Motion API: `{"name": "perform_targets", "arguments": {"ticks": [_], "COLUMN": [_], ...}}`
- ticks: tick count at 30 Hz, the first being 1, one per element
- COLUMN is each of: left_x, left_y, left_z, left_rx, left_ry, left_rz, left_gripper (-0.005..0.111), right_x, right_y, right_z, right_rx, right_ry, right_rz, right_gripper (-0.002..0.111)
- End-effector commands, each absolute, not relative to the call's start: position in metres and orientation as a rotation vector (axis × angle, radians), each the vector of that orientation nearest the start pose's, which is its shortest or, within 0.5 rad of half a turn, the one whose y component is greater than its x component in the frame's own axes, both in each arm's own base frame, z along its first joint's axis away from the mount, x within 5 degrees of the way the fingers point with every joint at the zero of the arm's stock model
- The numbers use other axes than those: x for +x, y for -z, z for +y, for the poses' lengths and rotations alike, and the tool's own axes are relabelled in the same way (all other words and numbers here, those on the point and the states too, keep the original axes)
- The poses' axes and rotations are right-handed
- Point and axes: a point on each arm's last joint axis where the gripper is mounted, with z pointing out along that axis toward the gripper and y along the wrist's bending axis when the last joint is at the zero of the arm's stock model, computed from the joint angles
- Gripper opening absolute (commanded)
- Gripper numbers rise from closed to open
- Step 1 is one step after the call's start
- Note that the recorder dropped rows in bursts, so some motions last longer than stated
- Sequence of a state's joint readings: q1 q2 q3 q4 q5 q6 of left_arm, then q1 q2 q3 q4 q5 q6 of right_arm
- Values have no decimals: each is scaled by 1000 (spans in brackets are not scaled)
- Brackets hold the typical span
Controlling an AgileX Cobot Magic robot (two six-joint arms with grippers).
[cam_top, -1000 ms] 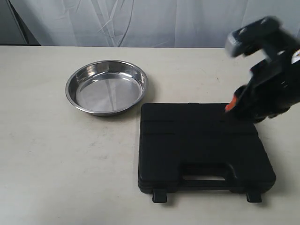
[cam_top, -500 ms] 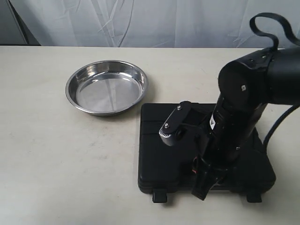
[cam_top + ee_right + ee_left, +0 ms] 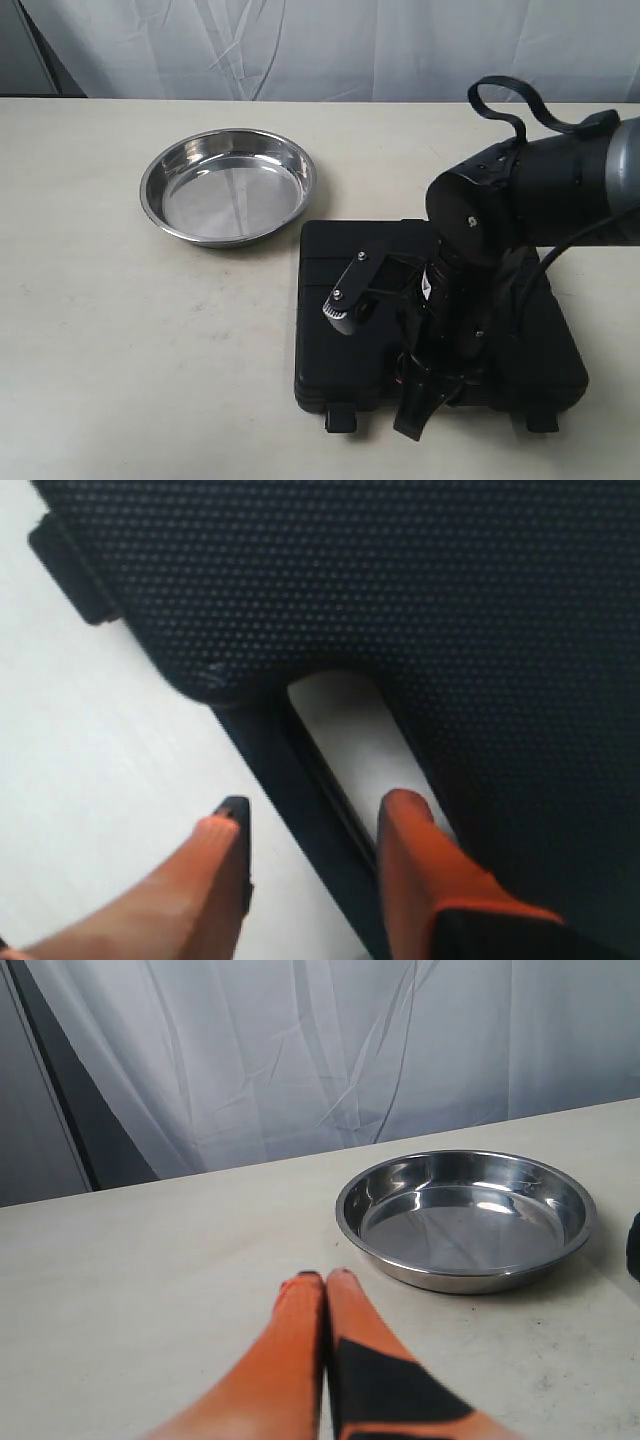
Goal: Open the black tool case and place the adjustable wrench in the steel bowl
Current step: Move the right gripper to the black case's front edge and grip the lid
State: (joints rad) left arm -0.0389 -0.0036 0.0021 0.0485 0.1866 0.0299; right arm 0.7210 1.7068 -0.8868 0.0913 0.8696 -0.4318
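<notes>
Item 1, black tool case (image 3: 330,250): lies flat on the pale surface (image 3: 120,330), lid down, so its contents are hidden and I cannot place the adjustable wrench. The slot handle and a latch (image 3: 340,420) sit on the edge nearest the exterior camera.

Item 2, steel bowl (image 3: 228,190): upright on the surface, just beyond the case's far left corner, close to it but apart. Nothing lies in it. My left wrist view also shows it (image 3: 465,1215).

Item 3, my right end effector (image 3: 318,810): over the handle edge of the case, orange fingers (image 3: 410,850) apart. One is over the slot opening and the other is outside the case edge, with the handle bar between them. I cannot tell whether either touches the bar.

Item 4, my left end effector (image 3: 322,1278): fingers pressed together, holding nothing, well above bare surface with the bowl ahead.

Item 5, white curtain (image 3: 300,50): hangs behind the surface.
</notes>
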Motion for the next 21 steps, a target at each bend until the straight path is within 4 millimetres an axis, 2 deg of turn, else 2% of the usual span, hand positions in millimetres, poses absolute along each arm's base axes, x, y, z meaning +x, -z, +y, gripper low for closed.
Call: {"name": "perform_targets", "arguments": {"ticks": [1,5,7,12,16,21], "left_x": [56,56,56,56,56,56], "left_y": [-197,-197,-197,-197,-197,-197], "left_z": [-2,-2,-2,-2,-2,-2], "left_rx": [92,92,92,92,92,92], "left_ry": [-32,-32,-32,-32,-32,-32], "left_rz": [1661,1661,1661,1661,1661,1661], "left_gripper": [0,0,0,0,0,0], "right_x": [204,205,205,204,203,200], "right_y": [-150,-145,-145,-145,-151,-169], "right_z": [189,189,189,189,188,185], "right_rx": [-1635,-1634,-1631,-1629,-1629,-1606], "right_ry": [-102,-99,-99,-100,-102,-118], "right_rz": [2743,2757,2759,2771,2766,2719], "right_gripper": [40,40,35,-1,0,-1]}}
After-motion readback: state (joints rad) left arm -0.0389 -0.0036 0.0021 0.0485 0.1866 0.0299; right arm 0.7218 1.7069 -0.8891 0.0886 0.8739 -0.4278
